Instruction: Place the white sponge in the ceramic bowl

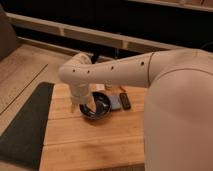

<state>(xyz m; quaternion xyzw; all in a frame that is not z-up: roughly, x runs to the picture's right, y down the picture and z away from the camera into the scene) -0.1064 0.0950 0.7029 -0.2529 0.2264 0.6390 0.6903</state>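
Note:
The ceramic bowl (98, 108) is round, dark and glossy and sits on the wooden table (90, 145) near its middle. The white sponge (115, 103), a small pale bluish pad, lies flat on the table against the bowl's right rim, outside the bowl. My white arm reaches in from the right, bends, and comes down at the bowl's left side. The gripper (81, 106) is at the end of it, high over the bowl's left rim and mostly hidden by the wrist. It is a bowl's width away from the sponge.
A small black remote-like device (125, 101) lies just right of the sponge. A dark mat (25, 125) covers the floor left of the table. My arm's bulky white shell (175, 110) hides the table's right part. A wall ledge (75, 34) runs behind.

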